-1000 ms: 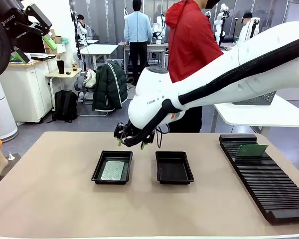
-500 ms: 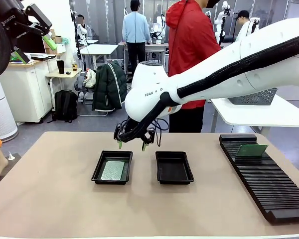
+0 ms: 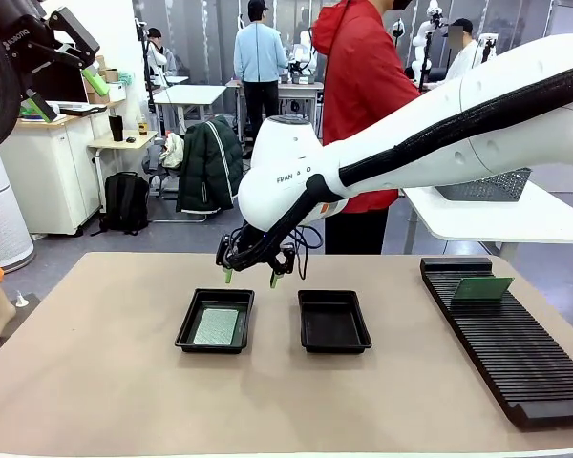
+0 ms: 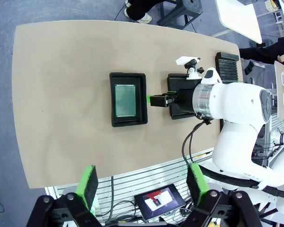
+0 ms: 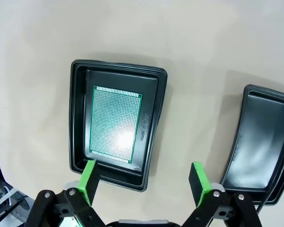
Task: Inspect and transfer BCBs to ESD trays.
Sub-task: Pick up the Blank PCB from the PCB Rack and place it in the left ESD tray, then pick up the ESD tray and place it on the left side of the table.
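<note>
The worktop is a smooth matt beige, the two ESD trays are glossy black moulded plastic, the green BCB is finely perforated and throws glare, and the ribbed rack looks duller black plastic.

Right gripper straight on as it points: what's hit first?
The right gripper likely meets the rim of the tray holding the green board, on the side toward the empty tray; depth unclear, maybe bare table beside it.

Black slotted rack on the tan table, right side; person in red stands beyond.
</note>
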